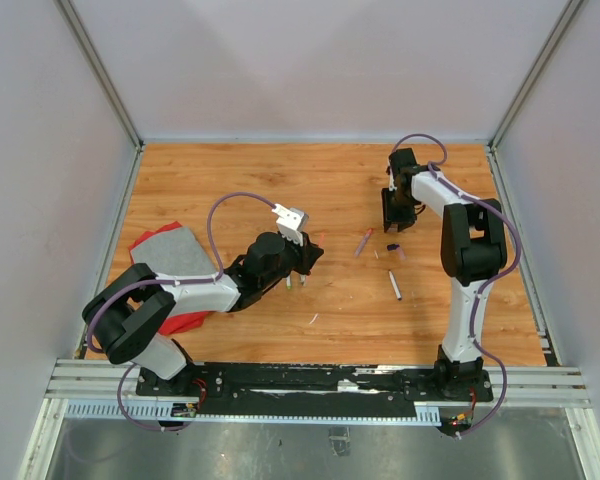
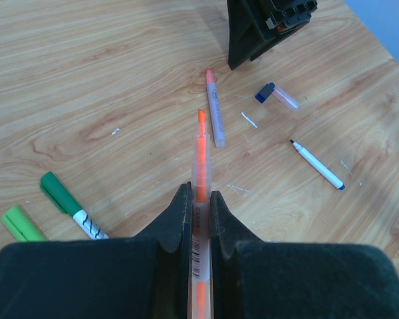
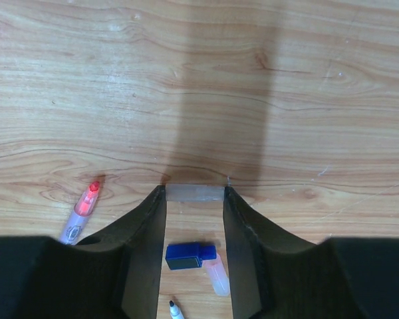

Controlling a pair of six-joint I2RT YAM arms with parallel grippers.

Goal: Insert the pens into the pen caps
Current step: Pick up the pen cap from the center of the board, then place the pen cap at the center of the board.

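Matt wood grain with pale scuffs on the counter (image 2: pixel 86 80). Smooth translucent plastic for the orange pen (image 2: pixel 201 153); matt black plastic on left pincer (image 2: pixel 199 193) and right pincer (image 3: pixel 194 197). Frosted plastic on the clear cap (image 3: pixel 195 193), glossier on the blue cap (image 3: pixel 186 256). Matt grey-and-red cloth (image 1: pixel 170 255) near left; bare metal rail (image 1: pixel 90 380).

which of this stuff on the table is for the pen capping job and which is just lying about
For the job: orange pen in the left gripper, green pen, green cap, orange-tipped pen, blue cap, thin white pen.
Lying about: red and grey cloth.
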